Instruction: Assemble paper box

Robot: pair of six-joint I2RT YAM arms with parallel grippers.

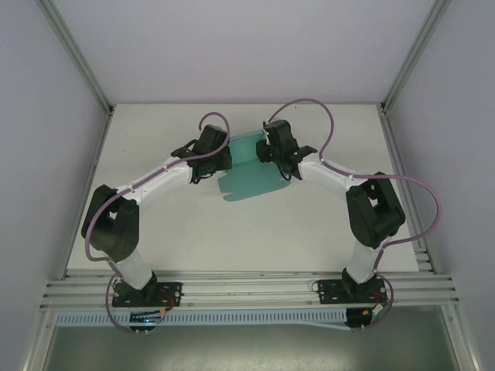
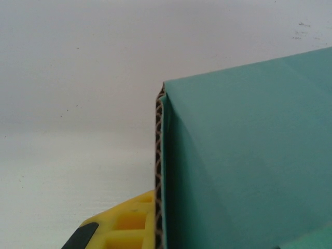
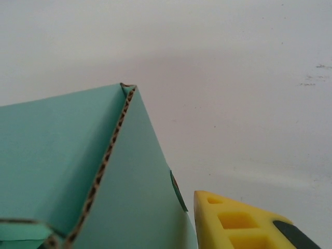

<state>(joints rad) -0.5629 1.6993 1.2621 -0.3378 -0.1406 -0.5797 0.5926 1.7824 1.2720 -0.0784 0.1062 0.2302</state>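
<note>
**A:** Start at the left. How is the left gripper [image 1: 222, 159]?

**B:** It is at the box's left end, and it is pressed together. In the left wrist view the left finger [image 2: 124, 228], which is yellow, lies against the corrugated edge of a folded teal wall. Its partner is hidden behind that wall. I read it as pinching the box.

**A:** And the box [image 1: 247, 182] itself?

**B:** It sits in the middle of the table [image 1: 232, 232], somewhat toward the far side and between the two grippers. It is teal and partly folded. From above, scalloped flaps spread out on the near side. Both wrist views show a raised corner with brown fluting along the cut edge.

**A:** Is it flat on the table?

**B:** The near flaps seem to rest on it. For the rest I cannot tell.

**A:** And on the right?

**B:** The right gripper [image 1: 267, 151] is at the box's far right corner. In the right wrist view the right finger [image 3: 244, 223], also yellow, stands just beside the teal wall with a thin gap between them. The other finger is hidden, but the jaws are partly open.
</note>
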